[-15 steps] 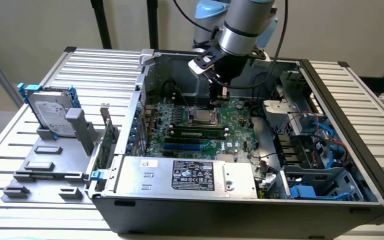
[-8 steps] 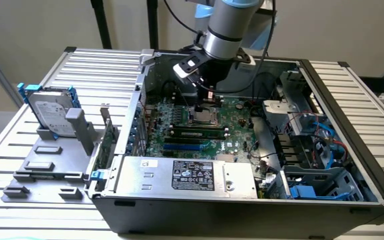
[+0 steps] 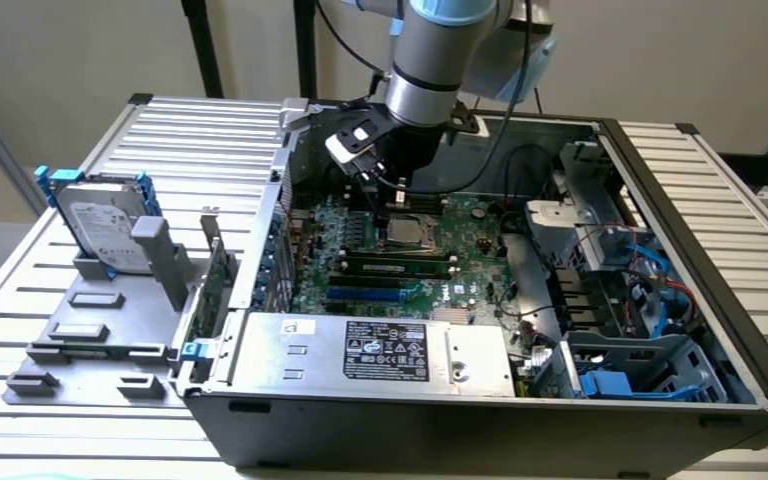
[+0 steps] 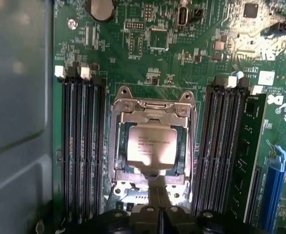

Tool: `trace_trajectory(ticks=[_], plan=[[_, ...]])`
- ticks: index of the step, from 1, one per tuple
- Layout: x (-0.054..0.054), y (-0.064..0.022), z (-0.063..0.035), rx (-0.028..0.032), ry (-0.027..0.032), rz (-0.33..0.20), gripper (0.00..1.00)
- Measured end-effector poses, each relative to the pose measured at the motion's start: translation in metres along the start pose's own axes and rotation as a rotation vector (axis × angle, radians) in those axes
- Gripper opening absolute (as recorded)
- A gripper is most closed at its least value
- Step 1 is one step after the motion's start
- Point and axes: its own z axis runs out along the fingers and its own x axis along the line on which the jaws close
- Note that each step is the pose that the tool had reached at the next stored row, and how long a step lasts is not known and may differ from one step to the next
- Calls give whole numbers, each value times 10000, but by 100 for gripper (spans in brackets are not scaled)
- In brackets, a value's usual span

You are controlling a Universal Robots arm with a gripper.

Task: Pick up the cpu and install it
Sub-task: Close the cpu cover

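Note:
The cpu [image 4: 150,146], a small square chip with a silver-grey metal top, lies flat in its socket frame [image 4: 153,108] on the green motherboard. In the exterior view the cpu [image 3: 407,233] sits mid-board inside the open computer case. My gripper [image 4: 158,187] hangs straight down over the socket. Its two fingers are pressed together with nothing between them, and their tips are at the cpu's near edge. From outside, the gripper [image 3: 387,215] reaches down into the case just above the chip.
Black memory slots [image 4: 82,146] flank the socket on both sides. A hard drive [image 3: 104,232] in a blue-edged frame stands on a grey holder at the exterior view's left. A silver box with a black label [image 3: 384,350] fills the case front. Cables [image 3: 651,290] crowd the right.

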Motion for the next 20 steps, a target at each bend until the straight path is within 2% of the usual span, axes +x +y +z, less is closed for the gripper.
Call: trace_trajectory(ticks=[13, 20], plan=[[1, 10, 124, 1, 1, 0, 11], [3, 5, 131, -6, 10, -1, 11]])
